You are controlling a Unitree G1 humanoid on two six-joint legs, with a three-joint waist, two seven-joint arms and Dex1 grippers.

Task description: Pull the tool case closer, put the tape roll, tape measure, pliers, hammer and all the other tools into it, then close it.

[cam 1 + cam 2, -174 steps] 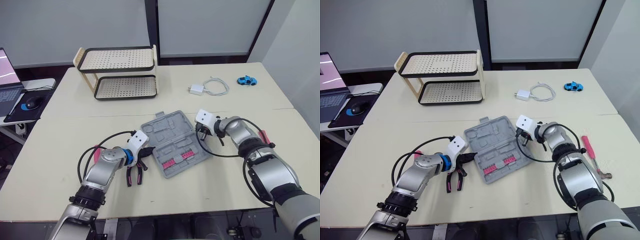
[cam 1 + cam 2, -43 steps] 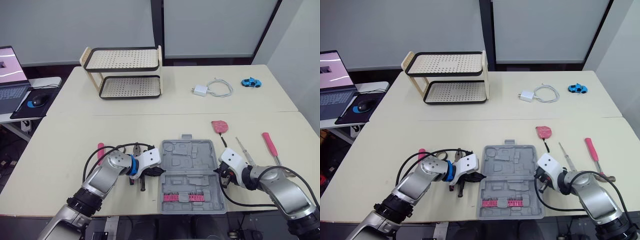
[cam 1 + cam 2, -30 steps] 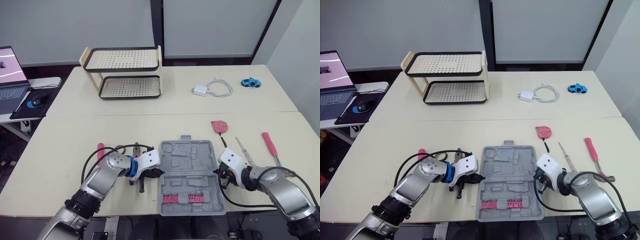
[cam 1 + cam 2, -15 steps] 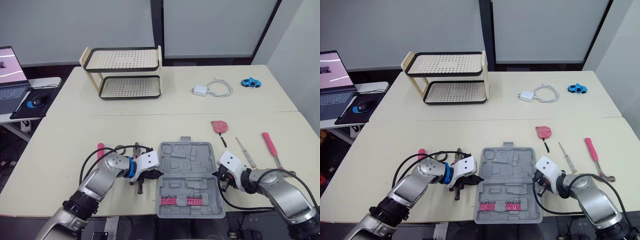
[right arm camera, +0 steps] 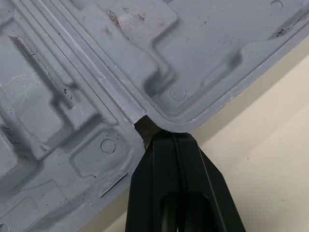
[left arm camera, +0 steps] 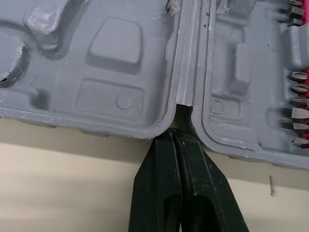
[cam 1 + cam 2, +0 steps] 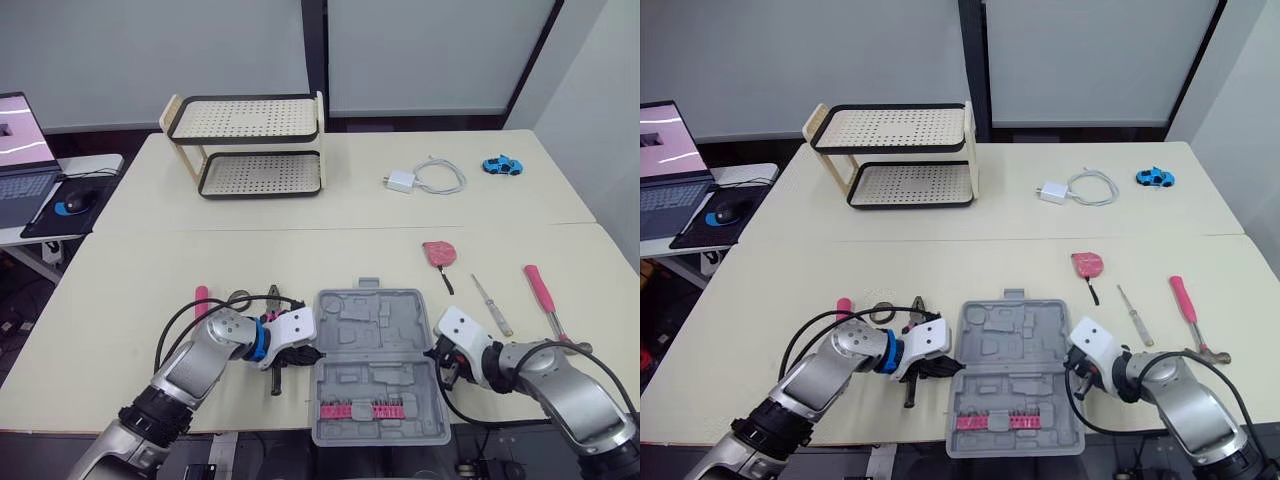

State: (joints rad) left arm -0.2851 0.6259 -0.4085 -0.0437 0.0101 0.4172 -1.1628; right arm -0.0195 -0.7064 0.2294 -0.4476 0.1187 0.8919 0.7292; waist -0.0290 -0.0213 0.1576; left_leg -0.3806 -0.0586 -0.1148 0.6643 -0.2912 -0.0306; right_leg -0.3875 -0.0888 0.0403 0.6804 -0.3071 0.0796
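As wrist views reveal, left hand (image 6: 176, 139) and right hand (image 5: 170, 141) are closed.

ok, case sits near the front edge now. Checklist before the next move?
1. Tool case close to the robot: ok.
2. Case open, both halves lying flat: ok.
3. Left gripper and right gripper free to pick: not ok, both shut, tips in the case's hinge notches.
4. Tape measure, screwdriver and hammer unobstructed on the table, right of the case: ok.
5. Pliers clear to grasp: not ok, partly under the left gripper.
6. Case fully supported at the table's front edge: cannot tell.
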